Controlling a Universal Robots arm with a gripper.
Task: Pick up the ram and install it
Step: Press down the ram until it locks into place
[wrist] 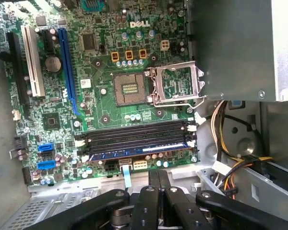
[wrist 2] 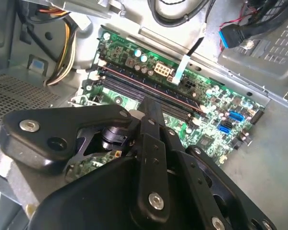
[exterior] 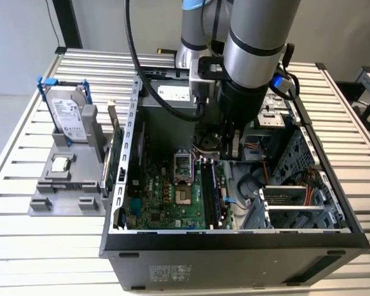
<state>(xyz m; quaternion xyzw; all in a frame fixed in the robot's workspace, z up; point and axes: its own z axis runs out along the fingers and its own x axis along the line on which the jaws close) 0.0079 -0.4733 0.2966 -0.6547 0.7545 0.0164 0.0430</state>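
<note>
The ram (wrist: 140, 153), a thin blue-green stick, lies seated in the memory slot nearest the case's drive cage, level with the empty black slots (wrist: 137, 136) beside it. In the exterior view the ram (exterior: 217, 194) runs along the motherboard's edge, to the right of the CPU socket. My gripper (exterior: 232, 145) hangs inside the open case just above the far end of the slots. Its two black fingers (wrist: 159, 181) are pressed together with nothing between them, a short way off the ram. The second wrist view shows the same fingers (wrist 2: 151, 111) over the slot rows (wrist 2: 149, 91).
The CPU socket (wrist: 156, 86) stands with its metal frame lifted. The power supply (wrist: 240, 48) and its cables (wrist: 225, 143) crowd one side. Outside the case, a grey holder (exterior: 68, 185) carries a hard drive (exterior: 68, 114), a green card (exterior: 115, 157) and a chip (exterior: 60, 163).
</note>
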